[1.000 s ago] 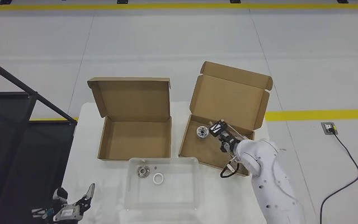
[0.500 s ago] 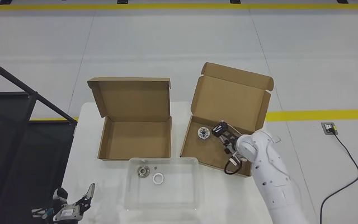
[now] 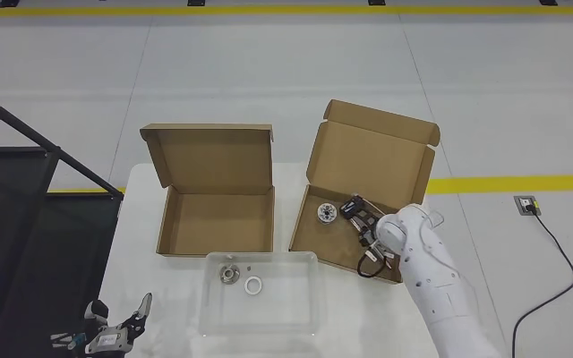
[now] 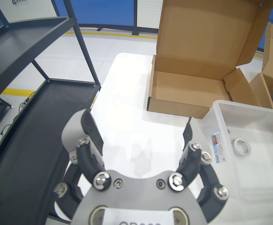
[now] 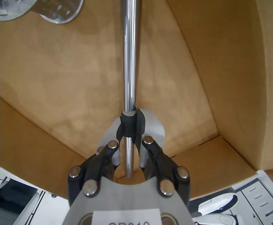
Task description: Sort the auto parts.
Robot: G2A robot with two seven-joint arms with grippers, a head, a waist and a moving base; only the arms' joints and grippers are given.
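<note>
My right gripper (image 3: 356,209) (image 5: 130,127) is low inside the right cardboard box (image 3: 313,237), shut on a chrome rod (image 5: 130,53) with black tape at the grip. The rod points toward a round metal part (image 3: 325,212) (image 5: 57,12) lying on the box floor. A clear plastic bin (image 3: 304,309) (image 4: 221,110) at the table's front holds a metal hub (image 3: 230,274) and a silver ring (image 3: 253,285) (image 4: 241,147). My left gripper (image 3: 121,320) (image 4: 137,121) hangs open and empty over the table's front left corner.
An open, empty cardboard box (image 3: 216,224) (image 4: 185,85) stands at the back left of the white table (image 3: 134,259). A black metal shelf rack (image 4: 42,110) stands just off the table's left edge. Both box lids stand upright.
The right arm shifted a little to the right inside the right box, still gripping the rod, and the box nudged slightly with it. The left arm has not moved.
</note>
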